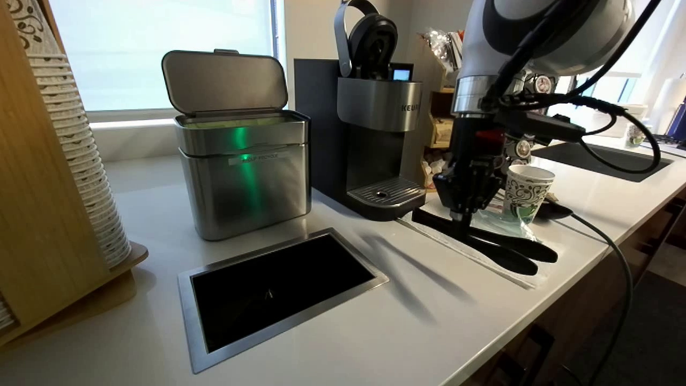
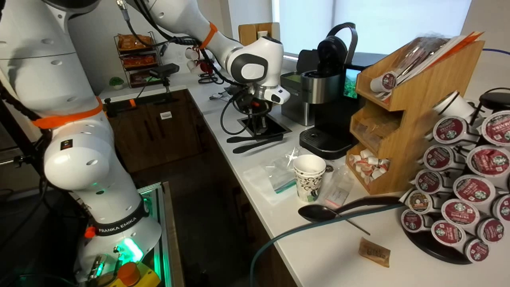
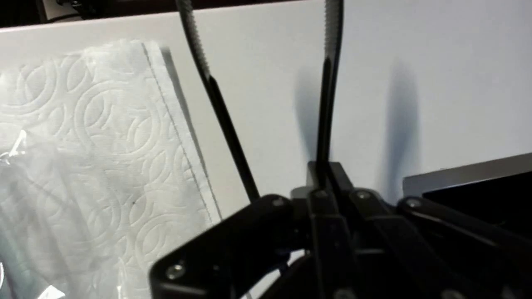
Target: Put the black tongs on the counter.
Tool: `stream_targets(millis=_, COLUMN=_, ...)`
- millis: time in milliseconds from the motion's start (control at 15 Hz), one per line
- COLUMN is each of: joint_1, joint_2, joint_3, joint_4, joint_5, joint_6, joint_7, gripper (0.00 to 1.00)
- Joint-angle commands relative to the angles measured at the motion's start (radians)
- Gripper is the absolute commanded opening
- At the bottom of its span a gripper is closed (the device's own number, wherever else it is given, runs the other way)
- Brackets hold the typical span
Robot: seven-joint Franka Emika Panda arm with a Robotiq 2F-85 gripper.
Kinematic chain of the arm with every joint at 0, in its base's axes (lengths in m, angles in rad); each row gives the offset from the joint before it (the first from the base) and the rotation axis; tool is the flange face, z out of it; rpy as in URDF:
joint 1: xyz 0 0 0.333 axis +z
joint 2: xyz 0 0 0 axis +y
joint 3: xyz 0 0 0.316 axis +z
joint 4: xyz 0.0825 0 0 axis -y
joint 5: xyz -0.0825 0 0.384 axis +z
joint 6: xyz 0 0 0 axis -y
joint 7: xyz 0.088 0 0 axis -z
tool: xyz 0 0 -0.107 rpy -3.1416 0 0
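One arm of the black tongs (image 1: 498, 254) was pinched by the hand (image 3: 326, 176), the second arm splayed free! Raised above the bench (image 1: 332, 332), they were held just beside the steel-framed cut-out (image 1: 292, 320). That spot was presumably favoured so nothing would be lost down it, and the near-level pose likely chosen so a flat set-down could be managed.

I have bare tabletop (image 1: 370, 343) to pass over between the steel-framed cut-out (image 1: 289, 321) and the cabinet-side edge (image 1: 528, 323), with the splayed black tongs (image 1: 506, 259) jutting from my claw (image 1: 459, 219). The coffee machine (image 1: 375, 104) near their joined end blocks me there; away from the cut-out, stacked paper cups (image 2: 308, 185) and a plastic bag (image 2: 281, 172) crowd the way.
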Motion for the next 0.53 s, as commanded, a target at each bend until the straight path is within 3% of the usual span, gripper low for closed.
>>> stream_targets(millis=0, joint_1=-0.005, joint_2=0.044, joint_3=0.013, joint_4=0.03, joint_5=-0.052, joint_6=0.069, joint_7=0.098, gripper=0.01)
stream_targets(millis=200, joint_1=-0.002, joint_2=0.072, joint_3=0.017, joint_4=0.045, joint_5=-0.037, joint_6=0.171, joint_7=0.113, gripper=0.01)
stream_targets(millis=467, joint_1=0.0, joint_2=0.104, joint_3=0.018, joint_4=0.062, joint_5=-0.048, joint_6=0.204, joint_7=0.132, gripper=0.01)
